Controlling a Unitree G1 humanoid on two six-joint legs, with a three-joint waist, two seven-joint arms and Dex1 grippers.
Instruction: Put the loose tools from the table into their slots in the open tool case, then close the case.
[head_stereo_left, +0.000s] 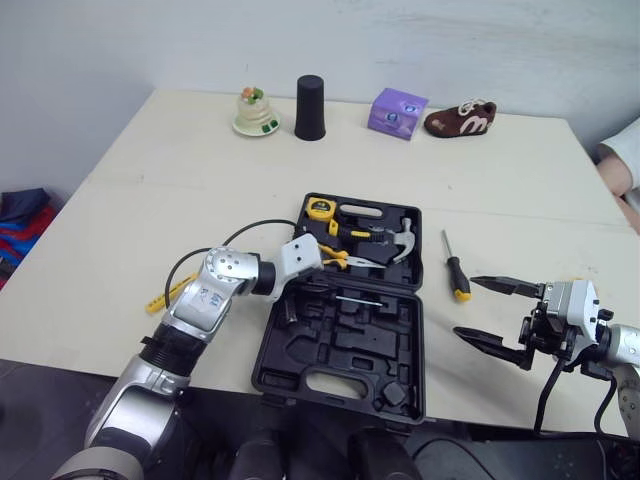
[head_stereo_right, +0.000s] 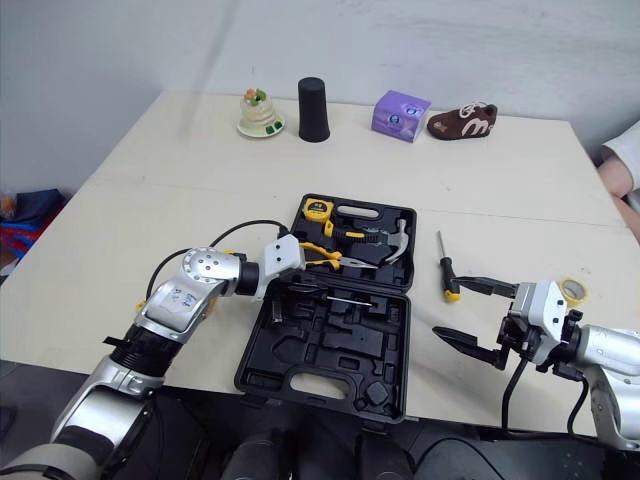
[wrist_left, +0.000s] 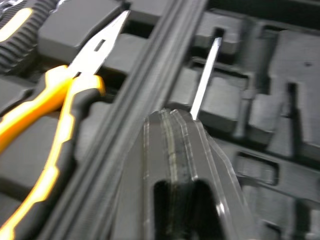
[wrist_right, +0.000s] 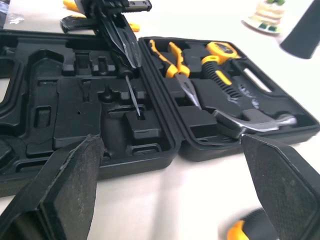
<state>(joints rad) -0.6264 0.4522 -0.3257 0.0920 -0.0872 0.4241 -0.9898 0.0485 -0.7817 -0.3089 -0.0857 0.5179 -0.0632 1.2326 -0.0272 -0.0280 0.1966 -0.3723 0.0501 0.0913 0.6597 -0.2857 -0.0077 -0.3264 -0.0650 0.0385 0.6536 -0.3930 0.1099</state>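
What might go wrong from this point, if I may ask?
The thin metal shaft under the shut left pincer lies in its slot in the case; if knocked, it may sit proud and block the lid. The open right pincer hovers beside the screwdriver; a glancing touch could roll it away.

The tool case (head_stereo_left: 340, 345) is black throughout, on a cream table (head_stereo_left: 150, 200). In it are pliers (head_stereo_left: 345, 258) with yellow-and-black handles, a yellow tape measure (head_stereo_left: 320, 209), a steel-headed hammer (head_stereo_left: 403, 243) and a thin shaft (head_stereo_left: 360, 299) of silver. Toward the table's right edge lies a screwdriver (head_stereo_left: 453, 265) with a black and yellow handle. Along the far edge stand a black cup (head_stereo_left: 309, 107), a purple box (head_stereo_left: 397, 112), a brown shoe (head_stereo_left: 460, 119) marked in white, and a white ornament (head_stereo_left: 255, 112), seemingly green-topped.
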